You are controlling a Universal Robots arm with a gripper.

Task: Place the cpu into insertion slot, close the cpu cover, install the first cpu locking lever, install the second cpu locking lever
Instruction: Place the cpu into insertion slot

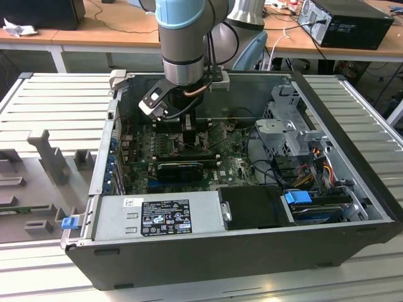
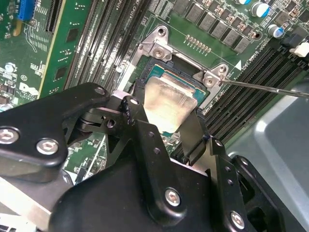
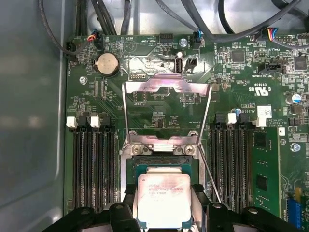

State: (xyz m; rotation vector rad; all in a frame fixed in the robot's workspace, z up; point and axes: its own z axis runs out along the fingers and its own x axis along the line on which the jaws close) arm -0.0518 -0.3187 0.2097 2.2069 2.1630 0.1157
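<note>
Ribbed grey bench (image 1: 56, 100) below. Found the gripper (image 3: 164, 191) with fingers (image 3: 130, 193) clamped on the cpu (image 3: 164, 205), low over the insertion slot (image 3: 159, 158); seating unclear. Needed a level, square descent, no sliding across pins. Saw the cpu cover (image 3: 166, 85) flipped back. Noted the open computer case (image 1: 208, 258) holding a green board (image 1: 233, 167), cables (image 1: 308, 163) toward the exterior view's right.

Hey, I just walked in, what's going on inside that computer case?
A robot arm is down inside the open computer case. Its claw is at the cpu, which sits at the insertion slot on the green motherboard. I can't tell whether it is gripping the chip. The cpu cover is swung open, away from the slot, not yet closed.
</note>
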